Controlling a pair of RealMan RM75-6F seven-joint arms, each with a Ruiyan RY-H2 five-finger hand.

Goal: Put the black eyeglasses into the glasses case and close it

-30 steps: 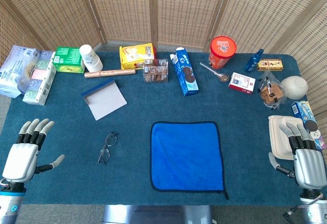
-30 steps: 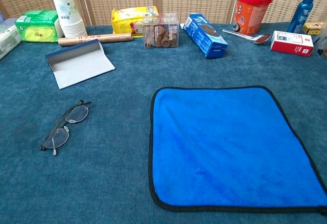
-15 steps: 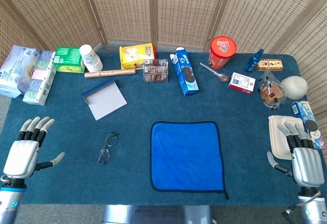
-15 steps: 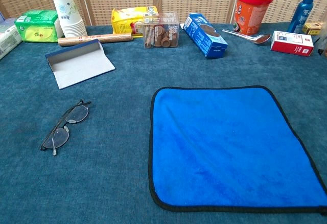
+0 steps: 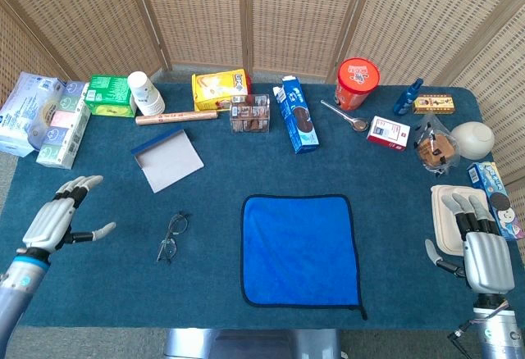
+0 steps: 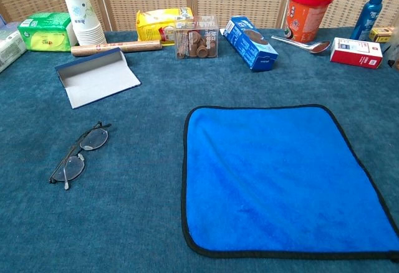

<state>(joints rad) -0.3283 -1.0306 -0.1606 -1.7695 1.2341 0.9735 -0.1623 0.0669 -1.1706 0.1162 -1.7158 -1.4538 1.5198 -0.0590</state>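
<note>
Head view has your left hand [image 5: 59,220] over the table's [image 5: 98,293] left edge, fingers spread apart and holding nothing, thumb sticking out toward the middle. Your right hand [image 5: 480,248] is way over on the opposite side at the near right corner, fingers straight and apart too, nothing in it, with the fingertips lying over a white tray [image 5: 447,203]. Neither hand shows up in the chest view.

Glasses [image 5: 171,236] are lying flat on the blue tablecloth, folded, between your left hand and the blue cloth [image 5: 299,248], not touching either one. Chest view shows them [image 6: 80,153] pretty clearly: thin dark frame, lenses facing up, sitting at an angle.

Case [image 5: 169,158] is lying open a bit further back from the glasses, pale inside facing up with its dark blue lid edge toward the back. In the chest view the case [image 6: 96,76] is well apart from the glasses, and just in front of a brown roll [image 6: 115,47].

Back row is a bunch of clutter: paper cups [image 5: 146,93], green pack [image 5: 111,95], yellow bag [image 5: 219,88], blue cookie box [image 5: 296,115], red tub [image 5: 358,83] with a spoon [image 5: 344,115] next to it. Tissue packs [image 5: 45,117] sit at the far left edge.
</note>
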